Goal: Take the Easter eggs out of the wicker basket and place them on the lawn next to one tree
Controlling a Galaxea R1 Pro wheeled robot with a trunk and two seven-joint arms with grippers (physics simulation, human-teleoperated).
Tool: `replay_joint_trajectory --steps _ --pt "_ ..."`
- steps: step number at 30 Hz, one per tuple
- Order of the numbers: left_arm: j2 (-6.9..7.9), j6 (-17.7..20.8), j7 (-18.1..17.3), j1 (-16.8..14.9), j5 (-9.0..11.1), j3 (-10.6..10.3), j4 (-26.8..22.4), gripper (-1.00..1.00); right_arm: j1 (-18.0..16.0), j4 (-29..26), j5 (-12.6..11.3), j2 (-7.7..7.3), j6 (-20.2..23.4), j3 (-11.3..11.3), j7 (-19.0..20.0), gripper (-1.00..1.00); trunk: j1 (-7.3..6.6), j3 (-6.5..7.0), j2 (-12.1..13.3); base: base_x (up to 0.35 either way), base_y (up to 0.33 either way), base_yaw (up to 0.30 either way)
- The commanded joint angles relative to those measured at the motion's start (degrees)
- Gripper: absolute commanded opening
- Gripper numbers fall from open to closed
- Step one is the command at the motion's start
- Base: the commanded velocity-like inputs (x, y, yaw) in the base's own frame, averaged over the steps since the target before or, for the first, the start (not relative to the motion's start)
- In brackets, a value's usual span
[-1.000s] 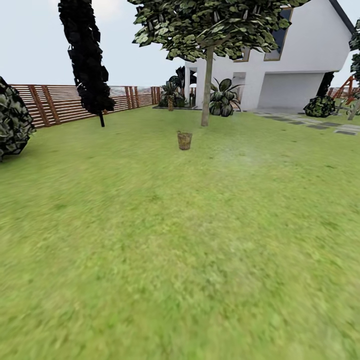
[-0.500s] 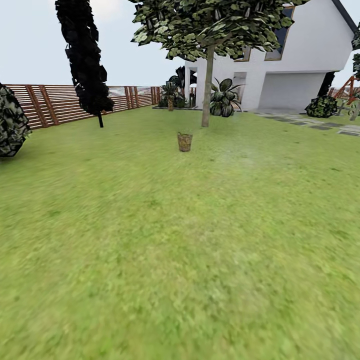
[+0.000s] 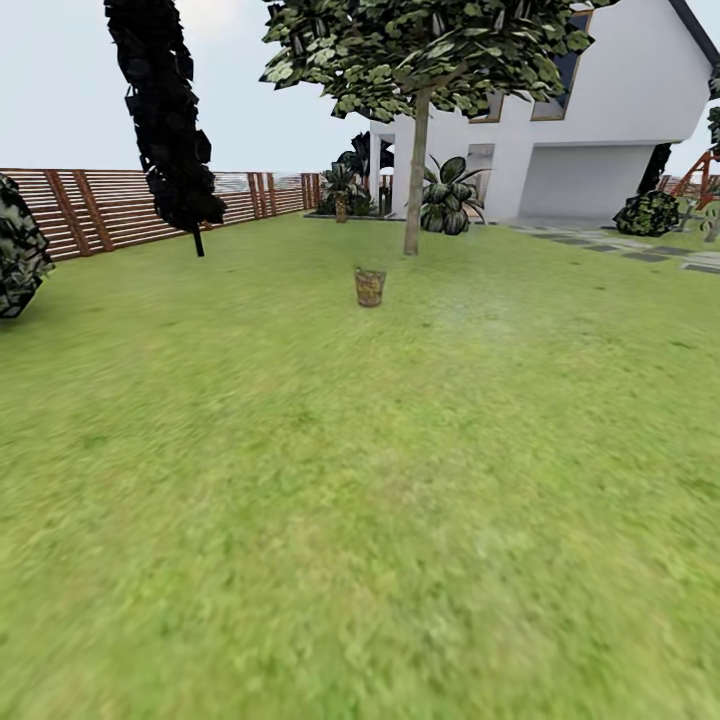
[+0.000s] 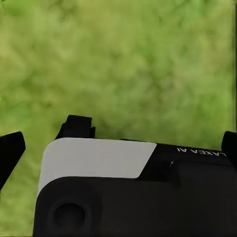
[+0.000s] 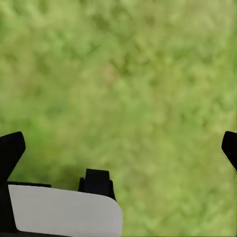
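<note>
The wicker basket [image 3: 369, 287] stands small and far off on the lawn [image 3: 360, 480], mid-distance in the head view. It is too far away to make out the Easter eggs. Just behind it to the right rises the tree [image 3: 414, 180], with a pale grey-brown trunk and a leafy crown. In the left wrist view my left gripper [image 4: 121, 140] is open, its dark fingertips [image 4: 11, 150] wide apart over bare grass. My right gripper [image 5: 121, 143] is open too, over grass, its fingertips [image 5: 11, 148] holding nothing.
A dark conifer [image 3: 165, 120] stands at the back left before a brown slatted fence [image 3: 110, 205]. A bush [image 3: 15, 250] is at the far left. The white house [image 3: 560, 130], palms [image 3: 445, 195] and grey stepping stones [image 3: 640, 250] lie at the back right.
The whole head view has crept forward: the basket sits slightly lower and larger, and the conifer and bush have slid toward the left edge. The things themselves have not moved.
</note>
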Motion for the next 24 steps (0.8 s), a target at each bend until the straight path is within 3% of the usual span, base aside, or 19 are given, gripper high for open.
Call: replay_joint_trajectory --steps 1,24 --pt "-0.01 0.36 -0.06 0.0 0.47 0.11 -0.12 1.0 -0.04 0.08 0.48 -0.01 -0.09 0.18 -0.33 1.0 0.03 -0.05 -0.02 0.337 0.0 0.0" --pt "-0.01 0.37 -0.06 0.0 0.47 0.11 -0.12 1.0 -0.04 0.13 0.49 -0.02 -0.09 0.24 -0.33 1.0 0.03 -0.05 -0.02 0.337 0.0 0.0"
